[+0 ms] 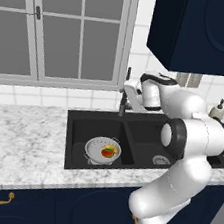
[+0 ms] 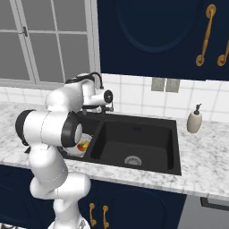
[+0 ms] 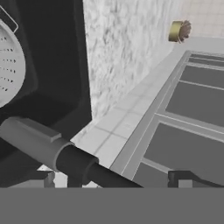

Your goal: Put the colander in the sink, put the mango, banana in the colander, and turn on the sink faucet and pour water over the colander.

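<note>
Colander (image 1: 101, 150), round perforated white, cradles mango (image 1: 107, 153) in matte black sink (image 1: 82, 125); pincer (image 3: 109, 177) spread.

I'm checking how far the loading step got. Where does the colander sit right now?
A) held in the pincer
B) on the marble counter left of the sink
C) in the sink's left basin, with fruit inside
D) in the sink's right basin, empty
C: the colander rests in the left basin of the sink with the mango and banana inside.
</note>
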You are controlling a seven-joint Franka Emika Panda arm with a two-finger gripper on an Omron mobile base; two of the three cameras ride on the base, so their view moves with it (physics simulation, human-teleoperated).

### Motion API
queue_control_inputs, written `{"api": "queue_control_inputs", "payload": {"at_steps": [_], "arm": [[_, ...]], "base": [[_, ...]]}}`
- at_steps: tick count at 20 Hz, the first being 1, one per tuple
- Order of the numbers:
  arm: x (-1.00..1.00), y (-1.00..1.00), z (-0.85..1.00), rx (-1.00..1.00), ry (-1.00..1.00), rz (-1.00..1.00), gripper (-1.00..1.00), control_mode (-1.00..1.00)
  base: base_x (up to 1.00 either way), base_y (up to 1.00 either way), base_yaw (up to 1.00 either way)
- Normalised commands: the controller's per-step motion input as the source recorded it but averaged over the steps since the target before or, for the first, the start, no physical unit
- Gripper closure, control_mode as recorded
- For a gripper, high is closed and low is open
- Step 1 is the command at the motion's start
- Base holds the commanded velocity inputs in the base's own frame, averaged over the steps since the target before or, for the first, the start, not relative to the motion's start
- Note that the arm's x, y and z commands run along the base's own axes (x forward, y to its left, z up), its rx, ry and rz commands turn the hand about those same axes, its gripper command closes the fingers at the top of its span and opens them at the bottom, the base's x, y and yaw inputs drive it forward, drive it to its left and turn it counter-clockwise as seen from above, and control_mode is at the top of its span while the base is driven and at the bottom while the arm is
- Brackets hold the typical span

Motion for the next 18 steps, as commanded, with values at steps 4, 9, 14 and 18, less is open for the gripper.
{"api": "queue_control_inputs", "payload": {"at_steps": [4,9,14,18], "arm": [[0.36,0.6,-0.48,0.0,-0.6,0.01,-1.0,-1.0],[0.23,0.24,-0.26,0.0,-0.47,0.01,-1.0,-1.0],[-0.94,-0.6,0.79,0.12,-0.29,0.34,-1.0,-1.0],[-0.84,-0.08,0.95,0.11,-0.16,0.31,-1.0,-1.0]], "base": [[0.0,0.0,0.0],[0.0,0.0,0.0],[0.0,0.0,0.0],[0.0,0.0,0.0]]}}
